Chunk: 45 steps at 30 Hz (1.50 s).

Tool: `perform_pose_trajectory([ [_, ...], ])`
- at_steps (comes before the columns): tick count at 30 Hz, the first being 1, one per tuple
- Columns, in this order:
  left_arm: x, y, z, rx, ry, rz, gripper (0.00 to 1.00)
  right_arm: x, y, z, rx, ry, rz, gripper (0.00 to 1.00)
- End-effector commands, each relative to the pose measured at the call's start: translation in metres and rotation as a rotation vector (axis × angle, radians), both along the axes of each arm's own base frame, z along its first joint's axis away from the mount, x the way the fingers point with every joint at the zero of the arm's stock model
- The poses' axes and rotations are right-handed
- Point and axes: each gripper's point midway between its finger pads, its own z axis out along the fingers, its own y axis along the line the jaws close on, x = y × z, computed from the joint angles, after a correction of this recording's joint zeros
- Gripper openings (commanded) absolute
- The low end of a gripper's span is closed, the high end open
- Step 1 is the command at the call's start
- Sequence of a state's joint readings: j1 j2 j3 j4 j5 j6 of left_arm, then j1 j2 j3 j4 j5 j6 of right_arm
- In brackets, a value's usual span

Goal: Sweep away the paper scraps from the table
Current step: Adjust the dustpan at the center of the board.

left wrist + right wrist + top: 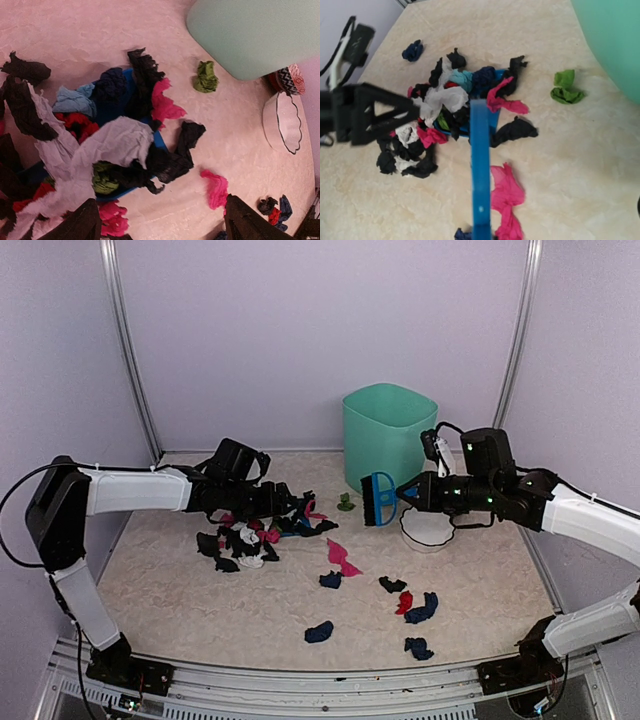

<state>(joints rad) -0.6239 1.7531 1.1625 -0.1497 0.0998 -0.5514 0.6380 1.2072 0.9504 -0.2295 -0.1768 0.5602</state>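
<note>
Top external view: the many small crumpled paper scraps (245,535), black, pink, red, white and dark blue, are seen mostly heaped left of centre on the wide beige marbled bench (160,590). The heap lies directly under and in front of the left fingers (85,225). In the left wrist view these fingers are spread wide apart at the bottom corners, and bare bench and two pink scraps are seen between them. Part of the heap rests on a flat blue plastic dustpan (107,114), which is largely buried. A single green scrap (205,76) lies apart, near the foot of the tall mint-green plastic bin (388,435). Looser pink, red and dark blue bits are scattered toward the front right, well apart from both sets of fingers.

The left arm is stretched level from the left edge, its white forearm pointing right over the heap. The right arm is bent at the elbow and reaches leftward above a white scalloped bowl (427,530). The right fingers (408,492) are clenched on a small blue plastic brush (378,498), held just beside the bin and short of the heap.
</note>
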Motion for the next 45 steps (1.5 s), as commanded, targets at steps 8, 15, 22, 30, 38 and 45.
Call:
perform_pose_trajectory([
  [8,0.046,0.04,-0.034,0.147,0.04,0.038,0.84,0.003,-0.005,-0.009,-0.037,0.004,-0.01,0.0],
  [15,0.002,0.023,-0.051,0.117,0.114,-0.109,0.82,0.005,-0.002,-0.009,-0.037,0.01,-0.003,0.0],
  [22,-0.046,0.013,-0.062,0.114,0.151,-0.185,0.82,0.006,0.001,-0.007,-0.028,0.016,0.009,0.0],
  [30,-0.089,-0.039,-0.08,0.048,0.206,-0.334,0.82,-0.001,-0.001,-0.003,-0.014,0.024,0.009,0.0],
  [38,-0.097,-0.11,-0.03,-0.172,0.136,-0.509,0.83,-0.004,-0.018,0.02,-0.008,-0.037,-0.055,0.0],
  [45,-0.078,-0.105,0.024,-0.115,0.026,-0.494,0.88,-0.002,-0.03,0.031,-0.021,-0.067,-0.105,0.0],
])
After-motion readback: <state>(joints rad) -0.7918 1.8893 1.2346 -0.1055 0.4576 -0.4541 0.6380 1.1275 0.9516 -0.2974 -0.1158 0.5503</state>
